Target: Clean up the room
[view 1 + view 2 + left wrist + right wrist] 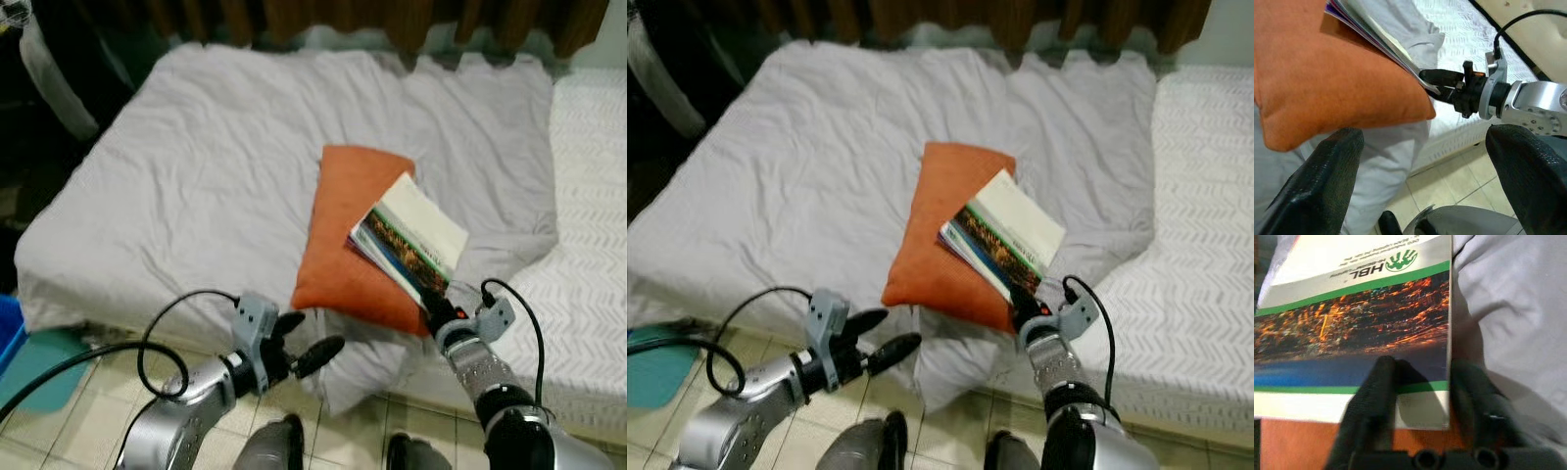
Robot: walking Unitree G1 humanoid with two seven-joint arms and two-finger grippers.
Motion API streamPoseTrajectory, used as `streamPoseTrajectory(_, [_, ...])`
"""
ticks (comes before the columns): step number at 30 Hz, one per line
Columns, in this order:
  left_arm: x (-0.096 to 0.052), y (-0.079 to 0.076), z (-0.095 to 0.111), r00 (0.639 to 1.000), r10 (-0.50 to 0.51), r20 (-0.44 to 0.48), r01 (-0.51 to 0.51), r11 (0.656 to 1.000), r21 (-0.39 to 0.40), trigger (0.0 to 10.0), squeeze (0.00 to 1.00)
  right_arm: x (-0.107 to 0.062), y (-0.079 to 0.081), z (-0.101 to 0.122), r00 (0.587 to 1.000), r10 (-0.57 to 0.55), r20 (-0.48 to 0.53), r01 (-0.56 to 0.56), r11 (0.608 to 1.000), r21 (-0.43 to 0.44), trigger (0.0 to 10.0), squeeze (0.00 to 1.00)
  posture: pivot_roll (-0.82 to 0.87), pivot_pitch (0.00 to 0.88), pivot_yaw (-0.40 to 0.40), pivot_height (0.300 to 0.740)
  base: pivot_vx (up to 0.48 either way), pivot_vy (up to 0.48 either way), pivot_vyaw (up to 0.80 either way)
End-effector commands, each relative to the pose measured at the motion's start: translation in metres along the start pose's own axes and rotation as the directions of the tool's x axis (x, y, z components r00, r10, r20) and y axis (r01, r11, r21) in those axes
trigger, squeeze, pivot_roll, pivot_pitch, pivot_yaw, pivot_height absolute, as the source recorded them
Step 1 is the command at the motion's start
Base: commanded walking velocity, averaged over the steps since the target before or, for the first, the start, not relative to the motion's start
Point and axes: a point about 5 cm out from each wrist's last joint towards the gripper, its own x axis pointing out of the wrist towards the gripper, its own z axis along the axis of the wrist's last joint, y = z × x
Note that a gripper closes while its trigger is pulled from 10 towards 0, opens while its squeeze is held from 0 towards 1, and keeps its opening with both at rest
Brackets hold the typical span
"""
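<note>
An orange pillow point(338, 245) lies on the grey bed sheet point(216, 166) near the bed's front edge. A stack of magazines point(411, 235) rests on its right half, the top cover showing a green band and a night cityscape point(1352, 318). My right gripper point(434, 302) is shut on the stack's near corner, one finger point(1374, 396) on top of the cover. In the left wrist view that gripper point(1432, 83) pinches the pages just past the pillow's corner point(1327, 83). My left gripper point(318, 331) hangs open below the pillow's front edge, holding nothing.
A white quilted mattress point(588, 245) adjoins the bed on the right. A blue bin point(8, 328) and a teal mat point(39, 367) sit on the tiled floor point(59, 431) at the left. Brown curtains point(392, 15) hang behind the bed.
</note>
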Motion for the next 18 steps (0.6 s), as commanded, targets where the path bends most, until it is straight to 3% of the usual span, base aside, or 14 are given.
streamPoseTrajectory(1, [-0.001, -0.001, -0.004, 1.000, 0.000, -0.016, 0.000, 1.000, 0.003, 10.0, 0.00, -0.003, -0.006, -0.009, 0.999, -0.022, -0.026, 0.023, 0.999, 0.032, 0.0, 0.00, 0.11, 0.225, 0.082, 0.740, 0.000, 0.000, 0.00])
streamPoseTrajectory(9, [0.003, -0.002, -0.009, 1.000, 0.001, -0.020, -0.001, 1.000, 0.023, 10.0, 0.00, -0.001, -0.005, 0.000, 0.999, -0.034, 0.024, 0.034, 0.999, -0.013, 0.0, 0.00, 0.10, 0.200, 0.065, 0.740, 0.000, 0.000, 0.00])
streamPoseTrajectory(11, [0.004, 0.000, -0.010, 0.999, 0.027, -0.021, -0.026, 0.998, 0.050, 10.0, 0.00, 0.001, 0.006, 0.019, 0.994, 0.000, 0.110, 0.018, 0.985, -0.169, 0.0, 0.00, 0.08, 0.182, 0.052, 0.740, 0.000, 0.000, 0.00])
streamPoseTrajectory(12, [0.004, 0.000, -0.010, 0.999, 0.027, -0.021, -0.026, 0.998, 0.050, 10.0, 0.00, 0.001, 0.006, 0.019, 0.994, 0.000, 0.110, 0.018, 0.985, -0.169, 0.0, 0.00, 0.08, 0.182, 0.052, 0.740, 0.000, 0.000, 0.00])
streamPoseTrajectory(15, [0.007, 0.006, -0.012, 0.997, 0.081, -0.010, -0.080, 0.993, 0.088, 10.0, 0.00, 0.002, 0.024, 0.046, 0.972, 0.085, 0.219, 0.003, 0.928, -0.372, 0.0, 0.00, 0.05, 0.152, 0.037, 0.740, 0.000, 0.000, 0.00])
streamPoseTrajectory(18, [0.010, 0.011, -0.011, 0.991, 0.134, 0.020, -0.135, 0.984, 0.118, 10.0, 0.00, -0.001, 0.037, 0.068, 0.944, 0.145, 0.295, 0.011, 0.883, -0.469, 0.0, 0.00, 0.03, 0.126, 0.031, 0.740, 0.000, 0.000, 0.00])
